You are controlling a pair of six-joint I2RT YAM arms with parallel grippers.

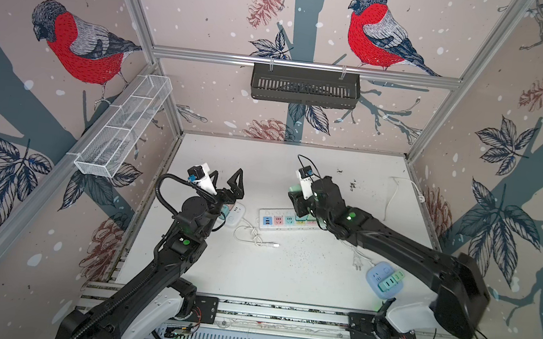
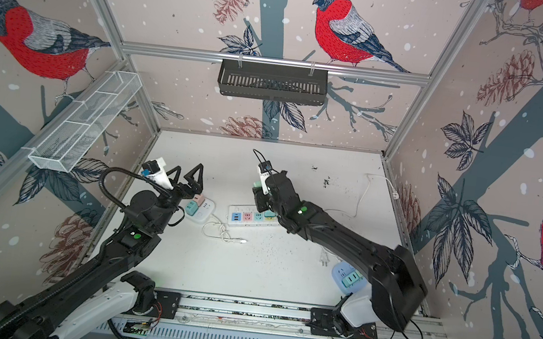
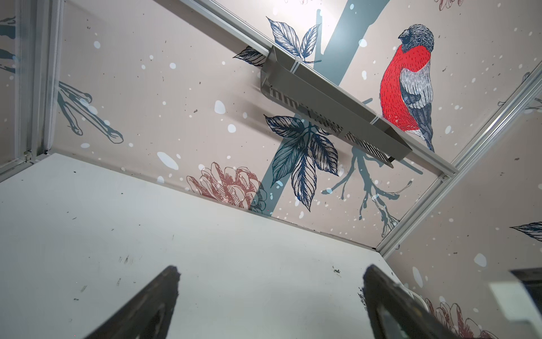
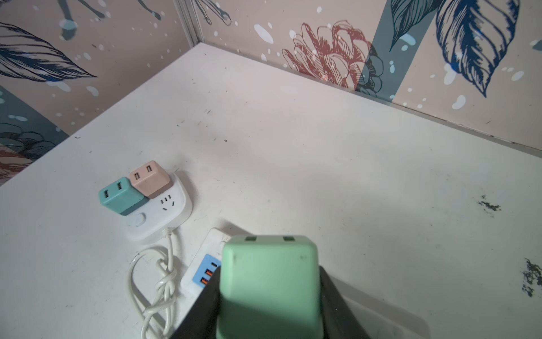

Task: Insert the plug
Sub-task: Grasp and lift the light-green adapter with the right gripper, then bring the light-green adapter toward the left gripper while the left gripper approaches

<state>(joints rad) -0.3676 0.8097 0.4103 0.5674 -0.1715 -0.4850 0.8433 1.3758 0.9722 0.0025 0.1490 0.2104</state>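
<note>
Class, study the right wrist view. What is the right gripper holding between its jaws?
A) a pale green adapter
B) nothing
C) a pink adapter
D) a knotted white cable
A: the pale green adapter sits between the black jaws of the right gripper; the pink adapter is plugged into the white socket base.

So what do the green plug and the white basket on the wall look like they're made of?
The green plug is probably moulded plastic with a matte finish: even pastel colour, rounded corners, no sharp reflections. The white basket looks like thin metal wire mesh, coated white: the wallpaper shows through its fine grid.
</note>
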